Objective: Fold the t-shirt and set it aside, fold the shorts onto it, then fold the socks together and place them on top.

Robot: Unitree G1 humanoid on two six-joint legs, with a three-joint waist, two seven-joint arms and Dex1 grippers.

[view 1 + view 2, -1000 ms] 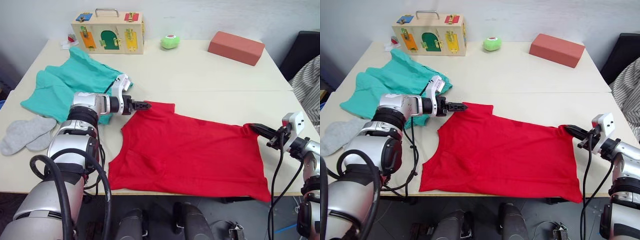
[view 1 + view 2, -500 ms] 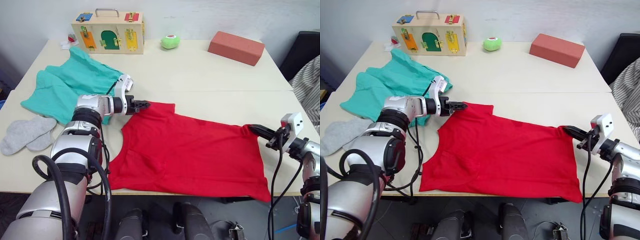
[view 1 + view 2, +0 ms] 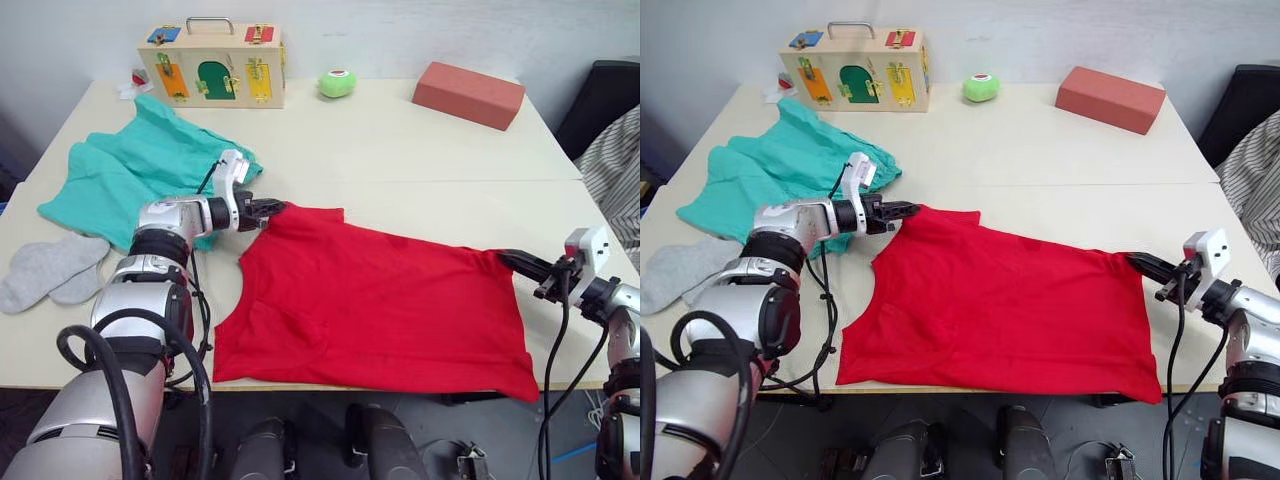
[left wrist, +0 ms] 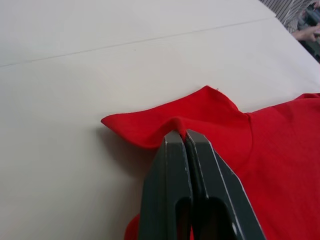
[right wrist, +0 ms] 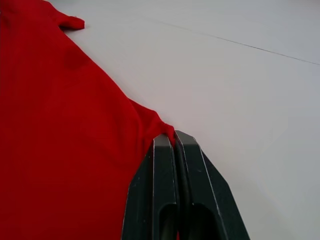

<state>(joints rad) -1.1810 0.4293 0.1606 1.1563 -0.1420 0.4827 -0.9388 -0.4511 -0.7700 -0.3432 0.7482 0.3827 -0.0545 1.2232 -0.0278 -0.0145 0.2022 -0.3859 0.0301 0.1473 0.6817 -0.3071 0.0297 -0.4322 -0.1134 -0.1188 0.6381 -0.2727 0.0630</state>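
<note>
Left eye view, table (image 3: 420, 150): cream, carries all the clothing.
T-shirt (image 3: 380, 300): spread flat at near edge, between both grippers.
Shorts (image 3: 130, 170): far left, crumpled.
Socks (image 3: 45, 270): left edge, near shorts.
Left gripper (image 3: 276, 207): pinched closed on t-shirt's far-left corner.
Right gripper (image 3: 508, 258): clamped on its right corner.

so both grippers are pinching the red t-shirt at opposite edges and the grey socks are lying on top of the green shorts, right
Not quite. The socks lie on the bare table beside the shorts, not on top of them, as the left eye view shows. The rest holds: the left gripper and the right gripper are each shut on an edge of the t-shirt, at opposite sides.
</note>
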